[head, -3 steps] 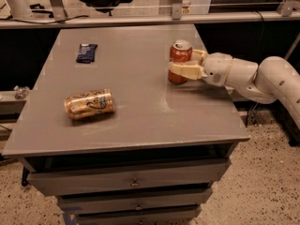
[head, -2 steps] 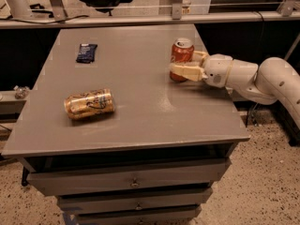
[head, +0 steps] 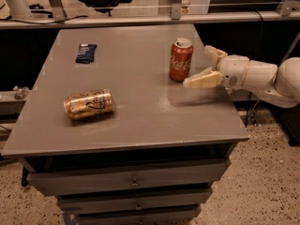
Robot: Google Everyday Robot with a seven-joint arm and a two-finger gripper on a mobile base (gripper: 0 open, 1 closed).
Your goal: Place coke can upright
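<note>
The red coke can (head: 180, 60) stands upright on the grey table (head: 136, 111), at its right side toward the back. My gripper (head: 199, 65) is just to the right of the can, open, with its two cream fingers spread. The near finger (head: 202, 80) reaches toward the can's base and the far finger (head: 213, 55) is raised to the right of the can. Neither finger touches the can. The white arm runs off to the right.
A gold patterned can (head: 89, 104) lies on its side at the table's left front. A dark blue snack packet (head: 86, 52) lies at the back left. Drawers sit below the tabletop. A metal rail (head: 140, 20) runs behind the table.
The gripper has let go of the coke can and drawn back to the right. The can stays upright where it was.
</note>
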